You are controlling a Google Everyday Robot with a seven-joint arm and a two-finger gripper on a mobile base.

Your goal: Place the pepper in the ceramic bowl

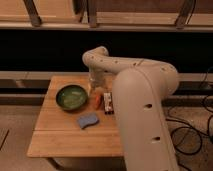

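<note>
The pepper (97, 100) is a small orange-red tapered vegetable lying on the wooden table (55, 136), just right of the ceramic bowl. The ceramic bowl (71, 97) is round, shallow and glossy green, and it looks empty. My gripper (95, 88) hangs at the end of the pale arm that arches over from the right. It is directly above the pepper's far end, close to it, and beside the bowl's right rim.
A red-and-white packet (107, 100) lies right of the pepper, partly behind my arm. A blue sponge (88, 120) lies in front of the bowl and pepper. My arm's bulk covers the table's right side. A dark shelf runs behind the table.
</note>
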